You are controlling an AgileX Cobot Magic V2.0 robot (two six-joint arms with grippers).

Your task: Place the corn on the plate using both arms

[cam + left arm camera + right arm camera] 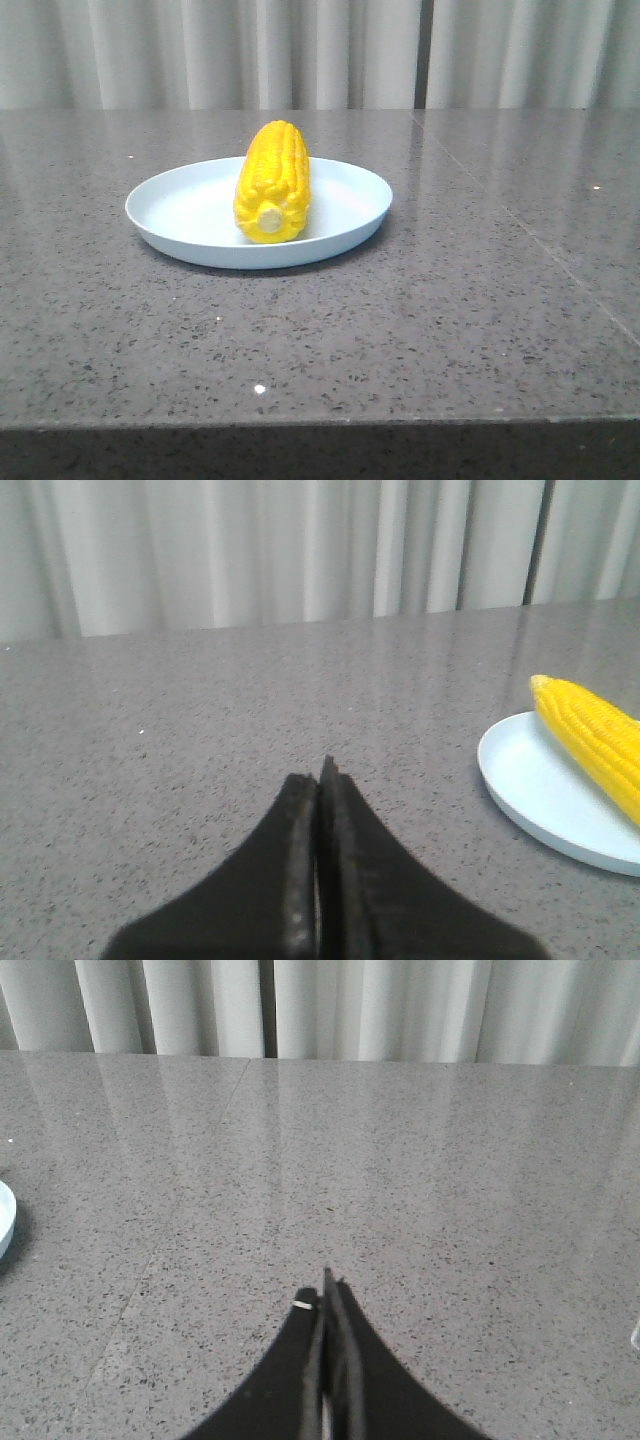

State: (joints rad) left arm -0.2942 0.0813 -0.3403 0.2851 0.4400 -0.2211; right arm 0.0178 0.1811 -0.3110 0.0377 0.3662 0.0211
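The yellow corn (272, 182) lies on the pale blue plate (180, 215) in the middle of the table, its pale stub end toward the front. Neither gripper shows in the front view. In the left wrist view the left gripper (320, 778) is shut and empty, over bare table, with the plate (530, 785) and the corn (592, 738) off to one side of it. In the right wrist view the right gripper (326, 1293) is shut and empty over bare table; only a sliver of the plate's rim (5, 1222) shows at the picture's edge.
The grey speckled stone table (450, 320) has a seam line on the right side (520, 225). A pale curtain (300, 50) hangs behind the far edge. The table's front edge (320, 425) runs across the bottom of the front view.
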